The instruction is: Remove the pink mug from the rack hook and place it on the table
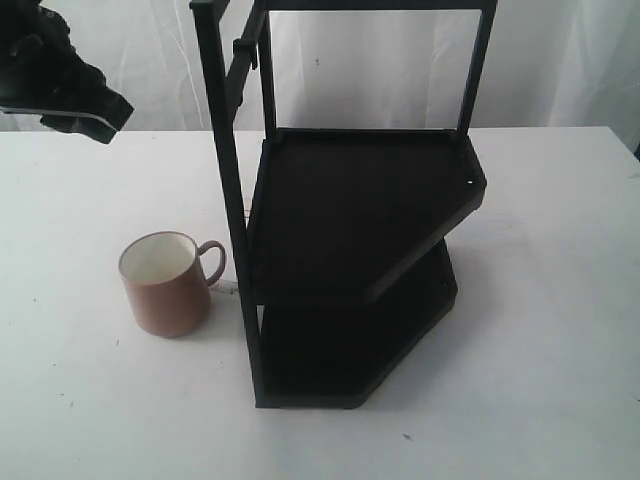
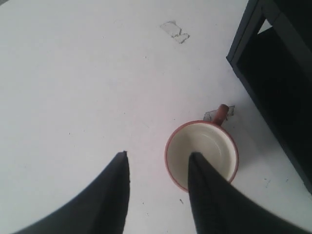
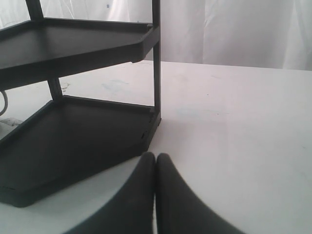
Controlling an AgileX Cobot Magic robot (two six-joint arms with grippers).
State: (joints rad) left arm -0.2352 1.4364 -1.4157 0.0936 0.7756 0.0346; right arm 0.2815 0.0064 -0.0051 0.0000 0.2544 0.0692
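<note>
The pink mug [image 1: 168, 285] stands upright on the white table [image 1: 80, 400], just left of the black rack [image 1: 360, 220], its handle turned toward the rack's front post. The rack hook [image 1: 243, 52] on the upper side bar is bare. My left gripper [image 1: 75, 100] hangs high at the far left, well away from the mug. In the left wrist view this gripper [image 2: 159, 154] is open and holds nothing, and the mug [image 2: 209, 141] lies far below, partly hidden behind one finger. My right gripper [image 3: 155, 156] is shut on nothing, above the table in front of the rack.
The tall two-shelf rack [image 2: 278, 73] fills the middle of the table. A patch of clear tape [image 2: 175, 31] is stuck to the tabletop right of the mug. White curtains hang behind the table's far edge [image 1: 560, 128].
</note>
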